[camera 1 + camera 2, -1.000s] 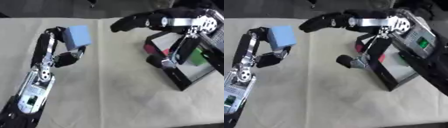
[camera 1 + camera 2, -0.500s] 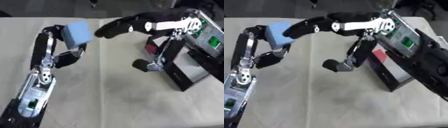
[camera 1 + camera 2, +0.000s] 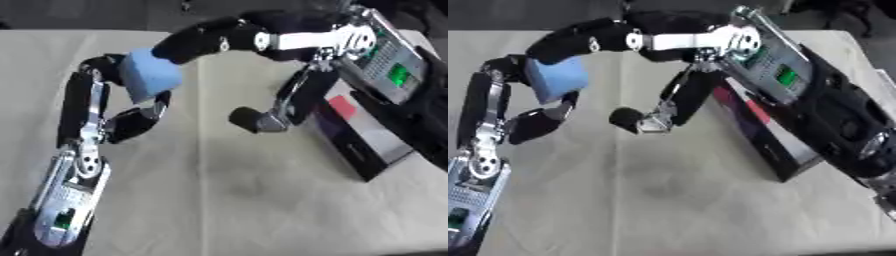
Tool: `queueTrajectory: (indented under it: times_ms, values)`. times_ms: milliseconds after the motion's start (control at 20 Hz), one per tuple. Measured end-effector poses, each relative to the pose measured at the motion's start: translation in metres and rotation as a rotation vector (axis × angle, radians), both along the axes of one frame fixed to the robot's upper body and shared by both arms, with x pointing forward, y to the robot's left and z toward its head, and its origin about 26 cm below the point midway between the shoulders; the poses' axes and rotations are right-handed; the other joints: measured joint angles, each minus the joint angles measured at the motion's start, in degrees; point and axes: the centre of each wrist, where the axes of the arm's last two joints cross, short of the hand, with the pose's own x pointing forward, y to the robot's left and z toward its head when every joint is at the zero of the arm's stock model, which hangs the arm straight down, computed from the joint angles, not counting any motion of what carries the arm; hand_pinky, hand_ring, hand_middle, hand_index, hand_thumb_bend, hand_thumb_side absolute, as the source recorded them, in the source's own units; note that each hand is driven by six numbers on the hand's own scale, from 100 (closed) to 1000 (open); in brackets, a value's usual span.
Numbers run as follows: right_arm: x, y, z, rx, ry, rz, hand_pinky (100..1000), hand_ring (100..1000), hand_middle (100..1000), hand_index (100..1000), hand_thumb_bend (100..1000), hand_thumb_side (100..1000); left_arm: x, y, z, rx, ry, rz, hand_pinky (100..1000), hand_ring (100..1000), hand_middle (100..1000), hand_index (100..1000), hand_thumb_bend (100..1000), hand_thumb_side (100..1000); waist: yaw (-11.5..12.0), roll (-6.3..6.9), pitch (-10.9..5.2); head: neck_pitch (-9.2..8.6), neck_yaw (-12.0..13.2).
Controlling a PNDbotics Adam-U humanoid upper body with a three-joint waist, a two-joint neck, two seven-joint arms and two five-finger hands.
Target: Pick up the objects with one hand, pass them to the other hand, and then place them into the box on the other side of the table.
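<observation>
Holding the blue block (image 3: 150,80) up high above the table (image 3: 262,200), the left hand (image 3: 122,107) had its fingers curled round it, most likely so the other hand could take it. The right hand (image 3: 210,40) reached across with its fingers stretched out over the top of the block, well above it, and its thumb hung down, apart from the block. The black box (image 3: 367,150) sat on the right side of the table. Something red (image 3: 341,106) showed inside it.
</observation>
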Motion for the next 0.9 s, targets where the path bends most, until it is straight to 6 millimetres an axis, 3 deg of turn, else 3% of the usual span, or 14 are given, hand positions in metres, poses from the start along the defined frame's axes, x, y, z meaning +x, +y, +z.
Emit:
queueTrajectory:
  times_ms: [400,900]
  values:
    - [0.0,0.003,0.003,0.027,-0.036,-0.097,1000,1000,1000,1000,100,200,-0.002,-0.006,-0.001,0.002,-0.006,-0.006,763,559,470,555,100,194,0.8,-0.04,0.42,-0.04,-1.2]
    - [0.0,0.01,0.005,0.036,-0.118,-0.188,1000,902,1000,1000,100,210,-0.003,-0.016,0.001,0.009,-0.037,0.002,762,557,468,553,100,187,1.0,-0.06,1.13,-0.1,-1.6]
